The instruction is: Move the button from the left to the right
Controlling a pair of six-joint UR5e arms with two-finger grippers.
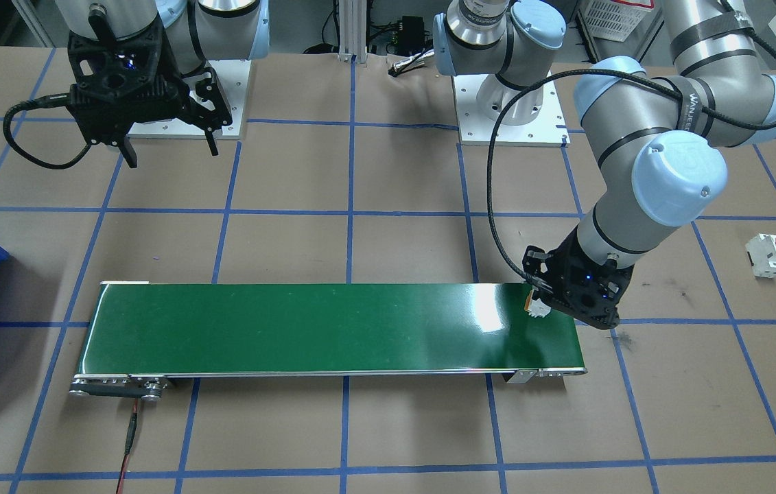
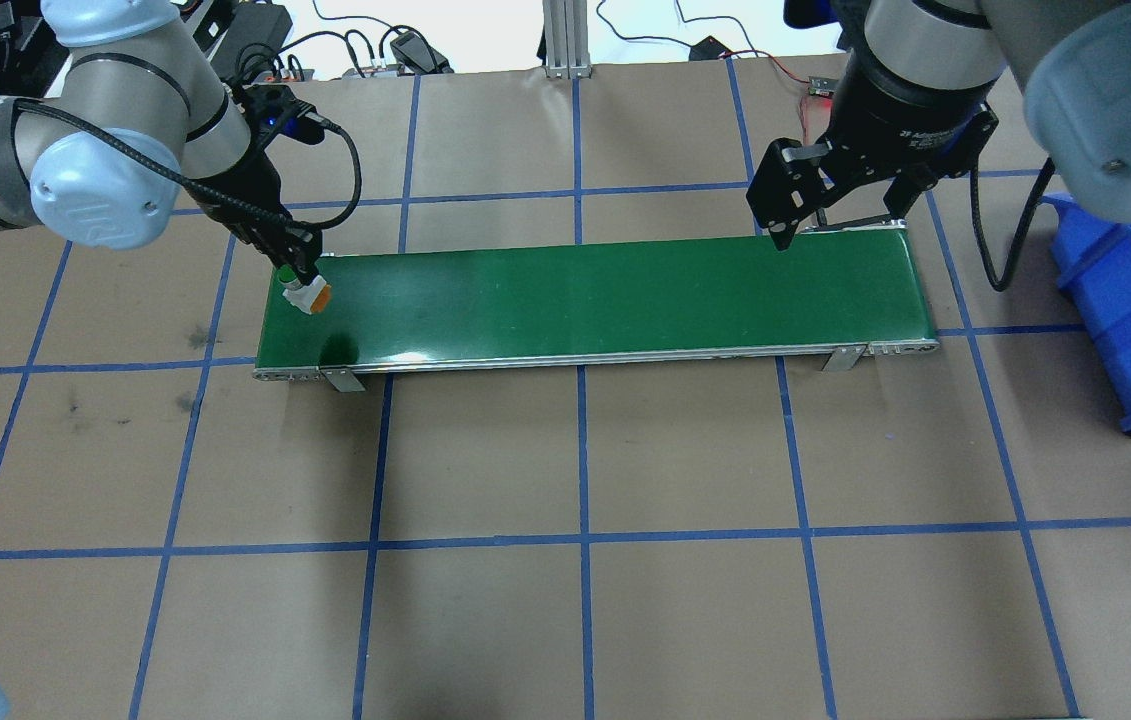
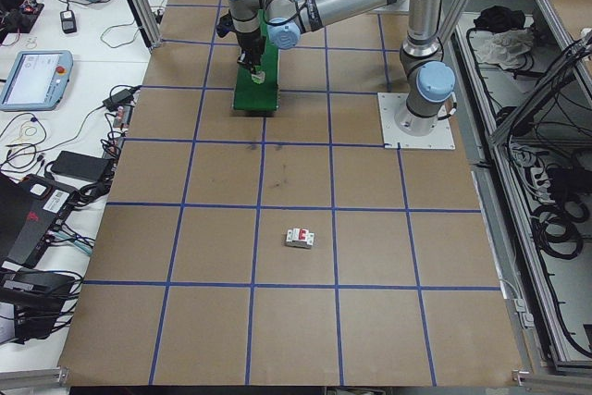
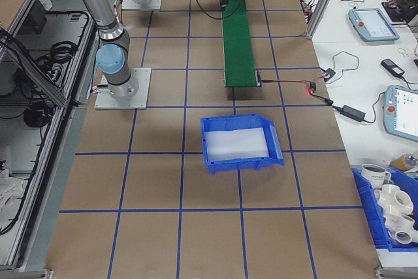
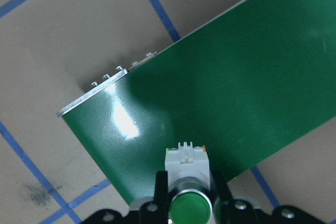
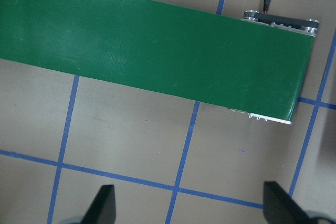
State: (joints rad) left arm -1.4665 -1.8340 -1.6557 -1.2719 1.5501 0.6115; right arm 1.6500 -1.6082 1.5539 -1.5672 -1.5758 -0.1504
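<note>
**Button held over the left end of the belt, ready to be set down**

The brown paper-covered bench (image 2: pixel 565 600), gridded with blue tape, carries a long green conveyor belt (image 2: pixel 605 300) running from below the left arm's jaws to below the right arm's. A blue plastic bin (image 2: pixel 1125 320) sits beyond the belt's far end, outboard of the right jaws, probably as the final catch point. A white boxy circuit breaker with red levers (image 1: pixel 769 254) lies well apart from both jaws and seems to play no part.

The left gripper (image 2: pixel 297 272) has its jaws clenched on the small push-button with green cap, white body and orange end (image 2: pixel 307 295). The button juts forward from the jaws, over the belt's left end; the likely aim is to release it there so the belt carries it right.

The right gripper (image 2: pixel 830 215) hangs with jaws spread and empty over the opposite end, seemingly waiting to receive.

The button does not yet touch the belt. The left wrist view crops the fingers low in frame.
</note>
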